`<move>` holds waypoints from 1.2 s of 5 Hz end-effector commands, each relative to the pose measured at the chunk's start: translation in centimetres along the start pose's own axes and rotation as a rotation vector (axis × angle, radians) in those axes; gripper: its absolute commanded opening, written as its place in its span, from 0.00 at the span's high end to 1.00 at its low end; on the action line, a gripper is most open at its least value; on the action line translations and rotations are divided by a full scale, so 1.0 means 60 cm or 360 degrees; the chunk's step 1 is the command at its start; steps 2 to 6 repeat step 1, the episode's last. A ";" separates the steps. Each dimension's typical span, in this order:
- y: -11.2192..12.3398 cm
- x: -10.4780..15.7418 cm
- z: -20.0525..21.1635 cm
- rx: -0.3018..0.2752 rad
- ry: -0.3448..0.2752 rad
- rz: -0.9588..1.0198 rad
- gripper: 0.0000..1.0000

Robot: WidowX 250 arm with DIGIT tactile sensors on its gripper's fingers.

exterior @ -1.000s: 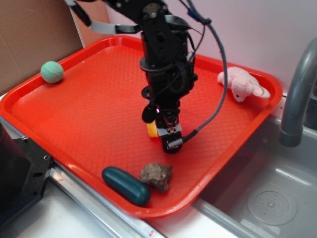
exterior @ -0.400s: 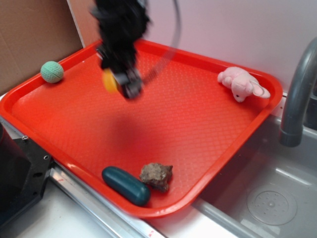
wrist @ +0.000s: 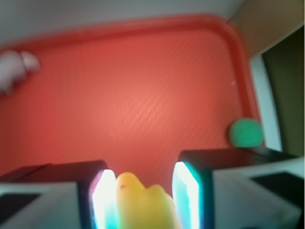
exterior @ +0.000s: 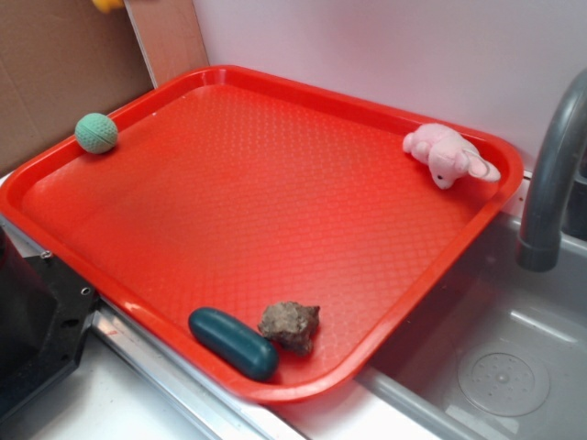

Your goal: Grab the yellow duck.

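Observation:
The yellow duck [wrist: 143, 202] sits between my two fingers in the wrist view, high above the red tray [wrist: 143, 95]. My gripper [wrist: 143, 195] is shut on the yellow duck, its lit pads [wrist: 106, 200] pressing both sides. In the exterior view only a sliver of the yellow duck [exterior: 107, 5] shows at the top left edge; the arm itself is out of frame.
On the red tray [exterior: 275, 183] lie a green ball [exterior: 95, 133] at the left rim, a pink plush animal [exterior: 448, 154] at the far right corner, and a dark teal oblong [exterior: 232, 343] beside a brown rock [exterior: 291, 324] at the front. A grey faucet [exterior: 548, 183] stands right.
The arm has lifted the duck off the tray middle, swung it left and upward, and left the exterior view almost entirely.

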State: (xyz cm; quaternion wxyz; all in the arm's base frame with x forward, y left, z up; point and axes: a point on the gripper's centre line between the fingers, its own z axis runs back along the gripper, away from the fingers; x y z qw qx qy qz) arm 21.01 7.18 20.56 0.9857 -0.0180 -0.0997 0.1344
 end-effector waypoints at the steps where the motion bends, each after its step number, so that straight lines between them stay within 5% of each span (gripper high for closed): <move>1: -0.053 -0.009 0.085 0.0087 -0.0039 -0.0095 1.00; 6: -0.053 -0.009 0.085 0.0087 -0.0039 -0.0095 1.00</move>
